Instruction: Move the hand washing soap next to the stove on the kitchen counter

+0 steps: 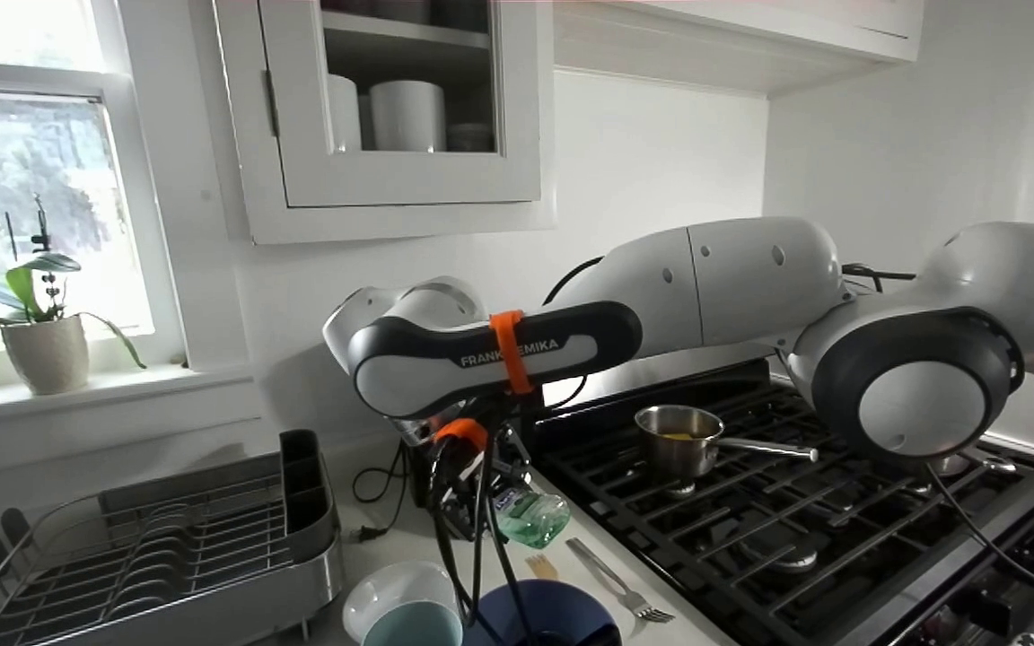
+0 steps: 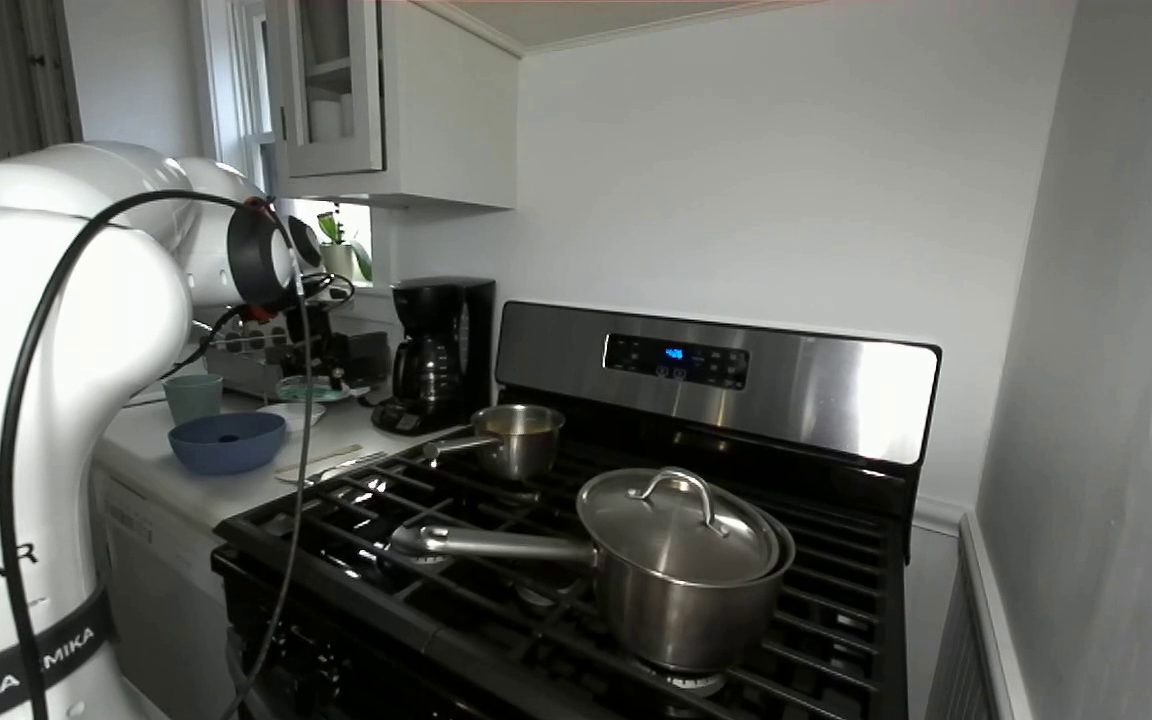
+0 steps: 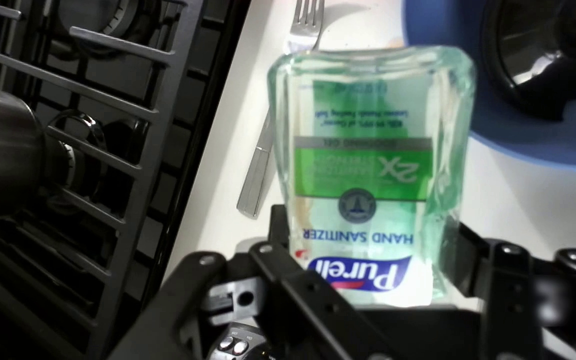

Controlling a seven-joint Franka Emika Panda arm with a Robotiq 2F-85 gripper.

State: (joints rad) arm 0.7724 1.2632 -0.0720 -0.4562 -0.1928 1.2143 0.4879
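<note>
The hand soap is a clear green Purell hand sanitizer bottle, large in the wrist view with its label upside down. My gripper is shut on it, one black finger at each side. In an exterior view the bottle is tilted in the gripper, over the kitchen counter beside the stove's edge. Its height above the counter is hard to judge. The stove has black grates; its steel back panel shows in an exterior view. The wrist view shows grates at left.
A fork lies on the counter between the stove and a blue bowl holding something black. A white bowl, a teal cup and a dish rack stand nearby. A coffee maker and pots are also there.
</note>
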